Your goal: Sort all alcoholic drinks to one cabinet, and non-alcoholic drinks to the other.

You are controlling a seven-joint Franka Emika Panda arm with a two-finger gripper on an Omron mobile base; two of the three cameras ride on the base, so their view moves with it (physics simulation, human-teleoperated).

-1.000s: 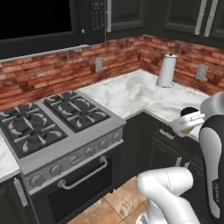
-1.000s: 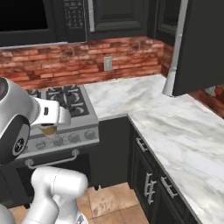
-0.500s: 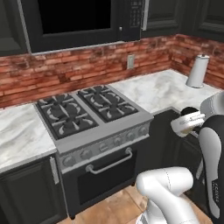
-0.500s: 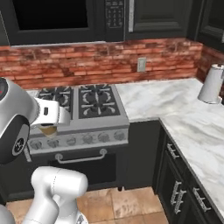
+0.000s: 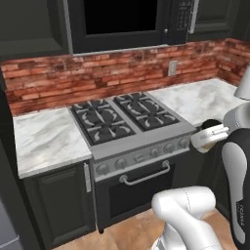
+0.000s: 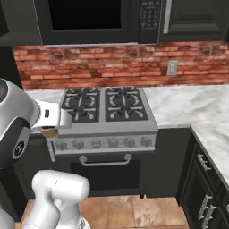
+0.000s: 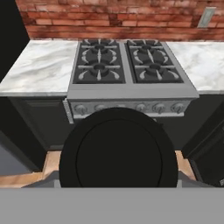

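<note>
The coffee cup (image 7: 118, 148) shows as a round black lid seen from above, and the tool (image 5: 210, 136) is closed around it, holding it in the air in front of the stove (image 7: 127, 70). Marble counter (image 7: 41, 65) lies on both sides of the stove, with the brick wall (image 5: 97, 73) and a microwave (image 5: 127, 22) behind.

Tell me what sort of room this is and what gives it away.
A home kitchen, rendered rather than real. A gas stove with burner grates and an oven door stands between marble counters, a microwave hangs above it, and a red brick backsplash runs behind dark cabinets.
</note>
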